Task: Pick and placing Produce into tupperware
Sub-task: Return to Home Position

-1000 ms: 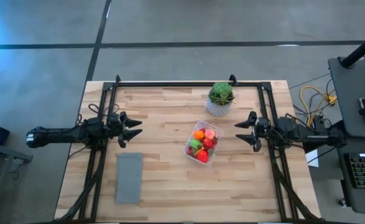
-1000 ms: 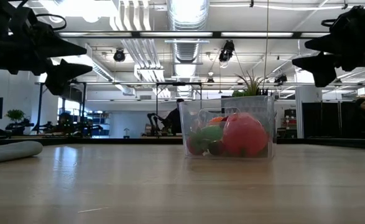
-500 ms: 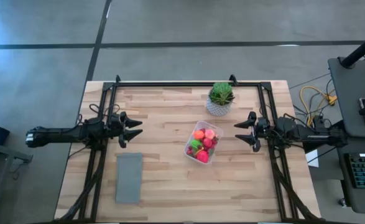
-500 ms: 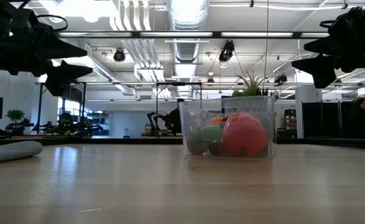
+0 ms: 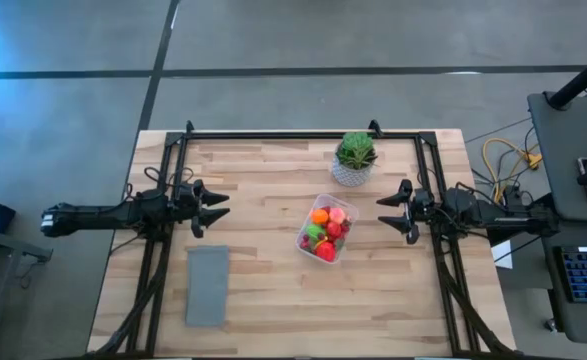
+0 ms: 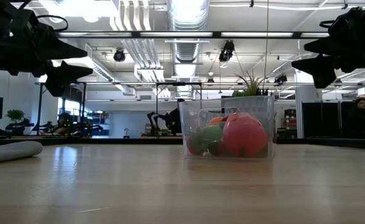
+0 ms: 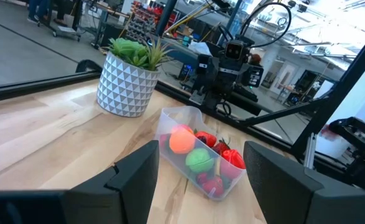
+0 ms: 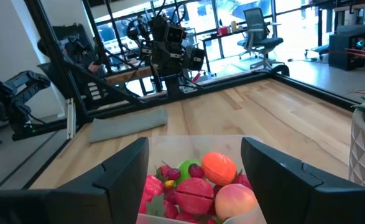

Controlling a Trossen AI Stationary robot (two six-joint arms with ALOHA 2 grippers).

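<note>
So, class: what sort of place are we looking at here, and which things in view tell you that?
Most likely a robotics lab in an open-plan industrial workspace. The clues are the exposed ceiling ducts, an office chair beyond the table, and a keyboard beside the rig.

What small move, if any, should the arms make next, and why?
Probably none beyond settling at rest. The produce sits inside the tupperware, no loose pieces show on the table, and the left gripper and right gripper hang open and empty at opposite table sides, clear of the tub.
</note>
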